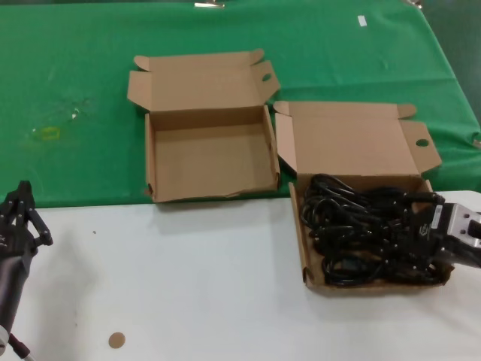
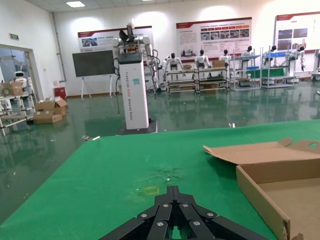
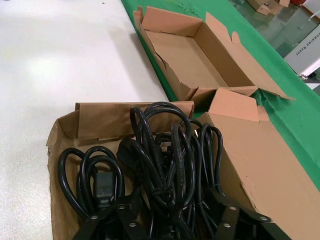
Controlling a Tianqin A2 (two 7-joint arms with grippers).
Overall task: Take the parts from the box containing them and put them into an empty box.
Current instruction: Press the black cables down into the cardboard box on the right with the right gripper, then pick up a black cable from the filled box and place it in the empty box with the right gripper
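Observation:
The parts (image 1: 364,237) are black coiled power cords, piled in the box containing them (image 1: 353,139), which stands at the right with its lid open. My right gripper (image 1: 409,244) reaches into that box from the right. In the right wrist view it (image 3: 172,192) is open, and its fingers (image 3: 125,210) straddle a bundle of cords (image 3: 165,150) down among the pile. The empty box (image 1: 210,162) stands to the left and a little farther back, its front wall ragged; it also shows in the right wrist view (image 3: 185,55). My left gripper (image 1: 19,210) hangs shut at the near left, holding nothing (image 2: 173,189).
A green cloth (image 1: 75,90) covers the far half of the table and bears a yellow mark (image 1: 49,133). The near half is white tabletop (image 1: 188,286) with a small brown disc (image 1: 116,340) near the front edge. The two boxes nearly touch at their corners.

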